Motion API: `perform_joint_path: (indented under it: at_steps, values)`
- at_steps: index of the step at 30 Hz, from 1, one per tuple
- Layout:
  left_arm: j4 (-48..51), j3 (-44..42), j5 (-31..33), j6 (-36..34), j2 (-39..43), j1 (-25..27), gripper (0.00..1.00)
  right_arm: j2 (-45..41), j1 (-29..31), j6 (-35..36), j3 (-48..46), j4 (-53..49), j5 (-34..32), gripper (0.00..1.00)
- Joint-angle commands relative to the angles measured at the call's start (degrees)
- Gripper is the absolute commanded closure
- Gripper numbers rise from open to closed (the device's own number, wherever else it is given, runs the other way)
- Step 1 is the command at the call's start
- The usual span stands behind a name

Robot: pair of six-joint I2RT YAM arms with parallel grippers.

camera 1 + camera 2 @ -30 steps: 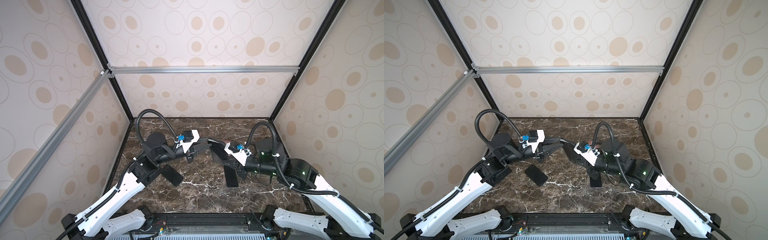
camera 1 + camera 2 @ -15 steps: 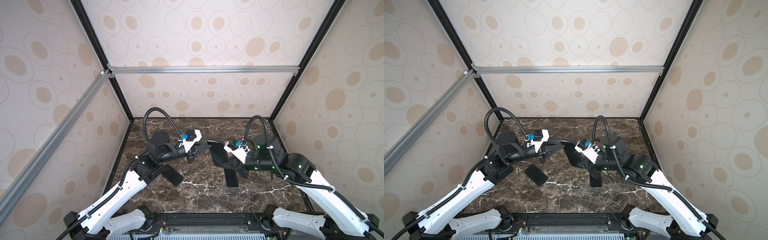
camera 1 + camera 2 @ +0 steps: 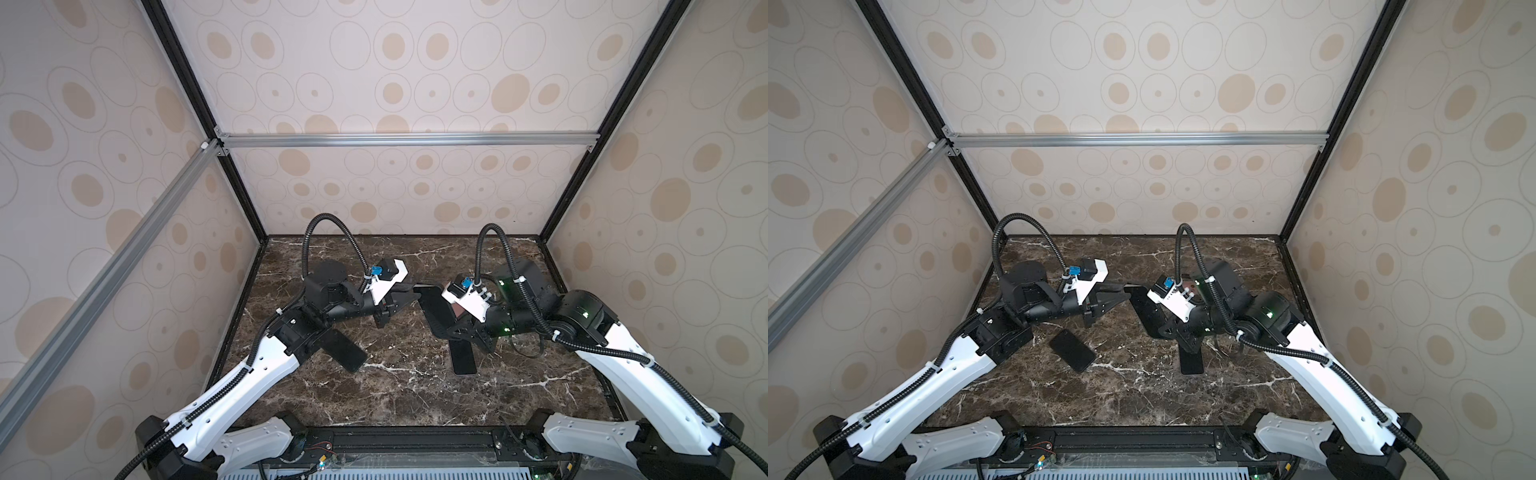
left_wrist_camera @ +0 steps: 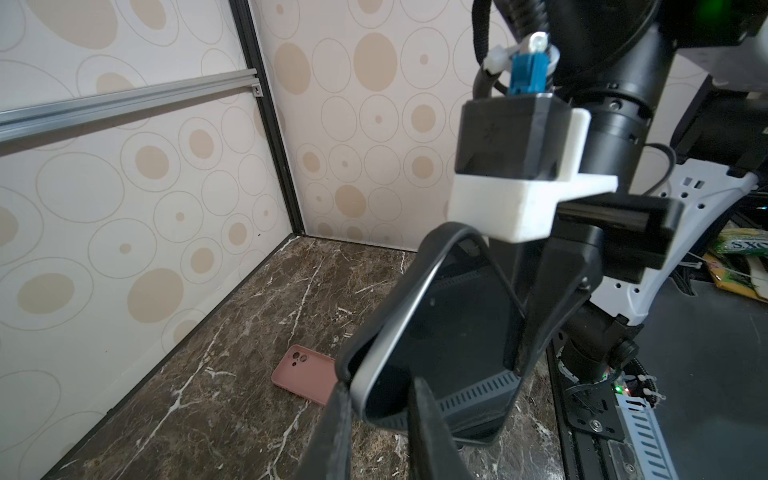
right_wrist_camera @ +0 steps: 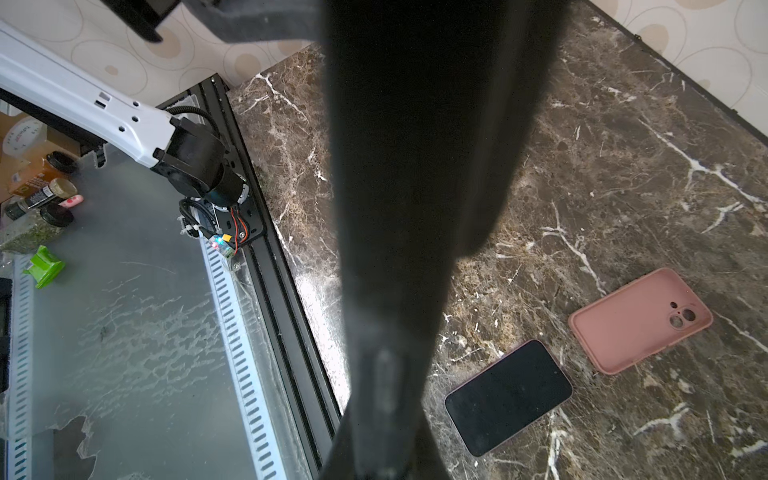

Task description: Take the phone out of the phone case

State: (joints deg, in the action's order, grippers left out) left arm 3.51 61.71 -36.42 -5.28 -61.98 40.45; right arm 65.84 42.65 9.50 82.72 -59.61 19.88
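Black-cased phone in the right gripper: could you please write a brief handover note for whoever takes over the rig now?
Right gripper: shut on the slim phone in a black flexible case, raised above the dark marble table.
Left gripper: fingers either side of one corner of it; grip unclear.
Done: black case rim peeled off one long edge, silver frame showing.
Left: free the other edges and pull the phone out.
Also on the table: empty pink case, two dark-screened phones lying flat.

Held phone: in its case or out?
Partly out: black case rim stands off one phone edge; the rest looks seated.
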Motion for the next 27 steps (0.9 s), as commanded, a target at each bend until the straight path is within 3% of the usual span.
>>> perform_joint_path:
  at_steps: [1, 10, 18, 23, 27]
  values:
    - [-3.6, 0.2, -24.3, 0.1, -0.4, 6.0, 0.78, 4.3, 1.4, 6.7, 0.4, 15.3, 5.7, 1.0]
    - [-3.9, 0.6, -27.2, 0.9, -0.4, 5.9, 0.78, 2.9, 1.4, 13.9, -1.8, 13.9, 2.2, 1.0]
    - [-3.6, 0.6, -29.6, 1.1, -0.9, 5.9, 0.77, 2.7, 1.3, 15.5, -1.0, 12.9, 3.0, 1.0]
    - [-9.9, -2.7, -27.3, 5.1, 1.1, 5.9, 0.78, -0.9, -1.7, 9.6, -4.6, 20.9, 13.1, 1.0]
    - [-31.1, -10.0, -23.9, 19.3, 3.9, 5.9, 0.74, -4.6, -5.8, 1.9, -9.6, 32.6, 23.6, 1.0]
